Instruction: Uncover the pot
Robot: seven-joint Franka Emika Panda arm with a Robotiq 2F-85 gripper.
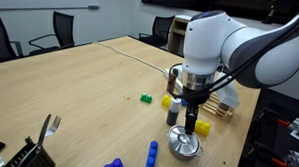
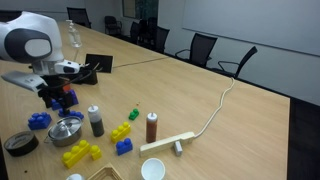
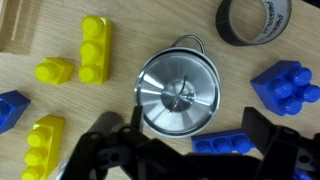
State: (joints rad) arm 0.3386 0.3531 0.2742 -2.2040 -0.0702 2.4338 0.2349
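The pot [image 3: 147, 64] is small, round and of shiny steel, and stands on the wooden table. A flat steel lid with a knob [image 3: 180, 96] covers it, so only the pot's side wall, rim and a wire loop handle show. My gripper [image 3: 195, 132] is open and empty, straight above the lid, with one finger on either side of its near edge and apart from it. In both exterior views the gripper [image 1: 191, 124] [image 2: 56, 102] hangs just above the covered pot [image 1: 184, 146] [image 2: 66, 130].
Yellow bricks [image 3: 93, 48] and blue bricks [image 3: 285, 86] lie close round the pot. A black tape roll [image 3: 252, 22] lies nearby. Two shakers [image 2: 96, 121] [image 2: 151, 127], a power strip [image 2: 167, 143], a white mug [image 2: 152, 170] and a cable [image 2: 222, 100] are on the table.
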